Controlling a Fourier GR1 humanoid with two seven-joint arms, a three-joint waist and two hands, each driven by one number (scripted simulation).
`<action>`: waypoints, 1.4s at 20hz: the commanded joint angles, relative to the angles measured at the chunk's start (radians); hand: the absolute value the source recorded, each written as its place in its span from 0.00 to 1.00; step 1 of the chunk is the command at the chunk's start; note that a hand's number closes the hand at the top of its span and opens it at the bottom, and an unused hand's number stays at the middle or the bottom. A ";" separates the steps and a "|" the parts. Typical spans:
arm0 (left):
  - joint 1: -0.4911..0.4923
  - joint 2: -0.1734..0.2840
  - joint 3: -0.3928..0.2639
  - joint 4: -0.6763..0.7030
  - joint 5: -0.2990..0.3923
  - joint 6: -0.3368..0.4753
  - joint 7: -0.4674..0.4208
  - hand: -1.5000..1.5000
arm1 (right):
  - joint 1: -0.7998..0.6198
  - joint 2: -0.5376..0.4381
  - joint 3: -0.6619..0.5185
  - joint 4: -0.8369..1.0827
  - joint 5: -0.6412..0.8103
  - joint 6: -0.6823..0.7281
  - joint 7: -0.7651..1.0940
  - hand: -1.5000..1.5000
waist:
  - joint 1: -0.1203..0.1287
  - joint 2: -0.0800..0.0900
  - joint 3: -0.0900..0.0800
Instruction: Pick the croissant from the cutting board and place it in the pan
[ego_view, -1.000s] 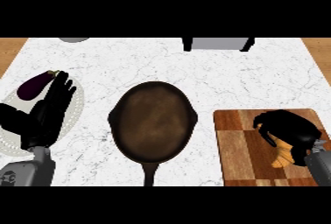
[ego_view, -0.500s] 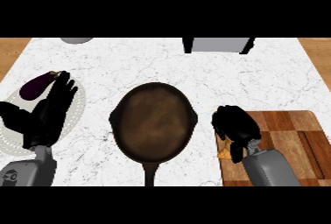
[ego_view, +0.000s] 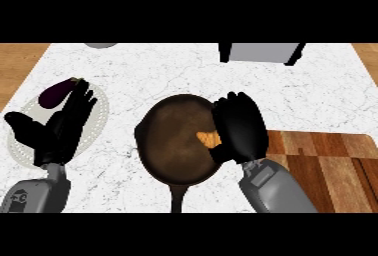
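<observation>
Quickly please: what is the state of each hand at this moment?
Left hand: open, fingers straight, resting over the white round plate, holding nothing.
Right hand: shut on the small orange croissant, above the dark round pan.

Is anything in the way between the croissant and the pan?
No. The right hand holds the croissant right over the pan, and nothing shows between them. The left hand rests open over the plate, far aside.

orange croissant (ego_view: 209, 138); dark brown pan (ego_view: 176, 142); white-marbled counter (ego_view: 162, 72)
</observation>
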 joint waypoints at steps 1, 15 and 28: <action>-0.014 -0.016 -0.025 0.007 -0.007 -0.003 0.002 0.50 | -0.097 0.010 0.111 -0.056 0.009 0.009 0.254 1.00 | 0.026 0.009 0.002; -0.047 -0.026 -0.029 0.047 -0.012 -0.015 -0.029 0.50 | -0.401 0.011 0.299 0.023 -0.159 -0.095 0.970 1.00 | 0.045 0.038 0.004; -0.026 -0.025 0.009 0.004 -0.019 0.029 -0.002 0.50 | -0.395 0.010 0.259 0.246 -0.210 -0.388 0.880 1.00 | -0.026 0.042 0.009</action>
